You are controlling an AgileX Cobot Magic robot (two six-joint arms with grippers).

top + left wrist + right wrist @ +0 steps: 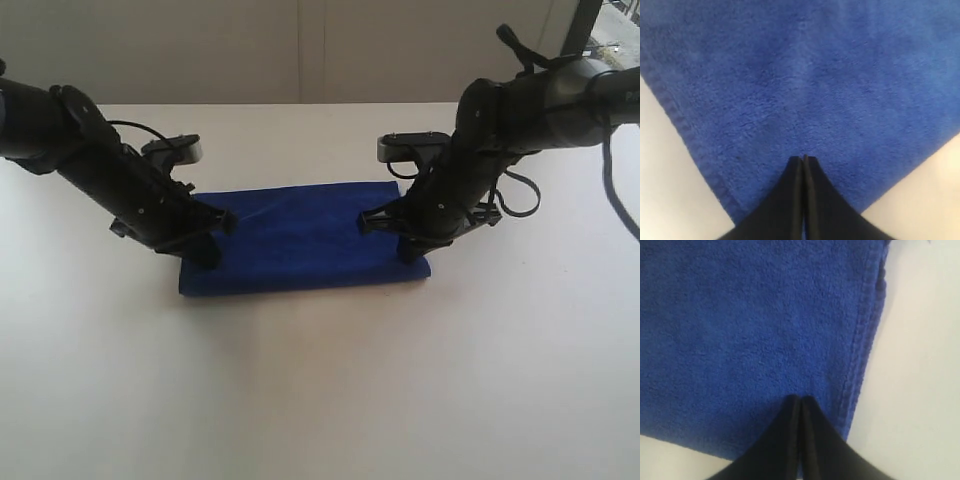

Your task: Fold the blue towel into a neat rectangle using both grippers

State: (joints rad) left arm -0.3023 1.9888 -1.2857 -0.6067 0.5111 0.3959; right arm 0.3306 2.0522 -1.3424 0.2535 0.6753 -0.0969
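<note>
The blue towel (300, 235) lies on the white table (320, 400) as a flat rectangle, its long side across the exterior view. My left gripper (208, 255) stands at the towel's near left corner, and my right gripper (412, 250) at its near right corner. In the left wrist view the left gripper (803, 159) is shut, its tips over the plush towel (815, 75) close to the stitched hem (675, 115). In the right wrist view the right gripper (801, 399) is shut too, over the towel (740, 315) beside its hem (860, 350). No cloth shows between either pair of jaws.
Bare white tabletop surrounds the towel on all sides. A pale wall (300, 50) rises behind the table's far edge. Black cables (520, 195) hang from the right arm.
</note>
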